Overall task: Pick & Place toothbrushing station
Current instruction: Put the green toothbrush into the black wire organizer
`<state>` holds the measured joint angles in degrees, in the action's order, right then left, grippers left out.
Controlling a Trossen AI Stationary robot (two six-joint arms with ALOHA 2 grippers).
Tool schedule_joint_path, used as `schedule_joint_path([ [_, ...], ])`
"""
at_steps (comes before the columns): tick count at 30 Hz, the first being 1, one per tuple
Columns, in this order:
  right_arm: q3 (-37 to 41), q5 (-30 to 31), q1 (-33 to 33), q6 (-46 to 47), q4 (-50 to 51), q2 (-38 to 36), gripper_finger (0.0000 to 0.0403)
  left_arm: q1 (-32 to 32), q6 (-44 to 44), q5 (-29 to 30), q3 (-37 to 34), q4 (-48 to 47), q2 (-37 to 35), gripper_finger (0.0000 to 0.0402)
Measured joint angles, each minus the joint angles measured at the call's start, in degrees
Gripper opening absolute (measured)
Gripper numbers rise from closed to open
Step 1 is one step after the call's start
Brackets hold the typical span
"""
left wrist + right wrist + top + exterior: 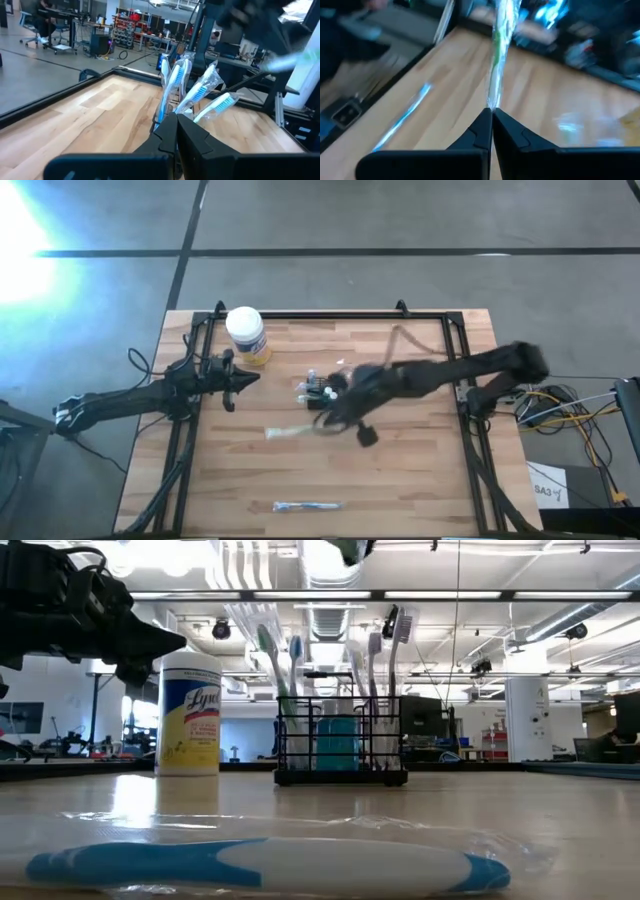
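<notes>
The right gripper (pixel 491 116) has its jaws pinched on a wrapped toothbrush (pixel 499 45), at the caddy's (pixel 322 391) six o'clock. It could slip, because the wrap is slick. The left gripper (pixel 176 131) waits with jaws closed and empty.

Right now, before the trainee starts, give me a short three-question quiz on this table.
1. True or false: the jar stands inside the caddy.
2. The right gripper is shut on: A) a wrapped toothbrush; B) the jar; C) nothing.
3. Which gripper hangs beside the jar?
Key: 1 false, they stand apart; 2 A; 3 the left gripper.
</notes>
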<state>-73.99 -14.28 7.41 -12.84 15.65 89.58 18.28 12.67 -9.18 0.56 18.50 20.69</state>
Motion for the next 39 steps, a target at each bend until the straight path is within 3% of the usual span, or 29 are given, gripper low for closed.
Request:
schedule_joint_path([
  [8, 18.9, -0.3, -4.9, 0.2, -15.6, -20.3, 0.0008, 0.0, -1.1, -0.2, 0.0, 1.1, -0.1, 0.0010],
  [14, 31.0, -1.0, -6.7, 0.5, -28.9, -30.0, 0.0008, 0.0, -2.7, -3.1, 0.2, 3.9, -0.1, 0.0010],
  [23, 47.2, 0.0, -7.2, 0.5, -50.9, -35.3, 0.0008, 0.0, -4.7, -5.3, 0.1, 5.5, -0.1, 0.0010],
  [39, 61.9, 2.5, -13.2, 0.5, -61.5, -45.4, 0.0008, 0.0, -5.1, -6.4, 0.1, 6.0, -0.1, 0.0010],
])
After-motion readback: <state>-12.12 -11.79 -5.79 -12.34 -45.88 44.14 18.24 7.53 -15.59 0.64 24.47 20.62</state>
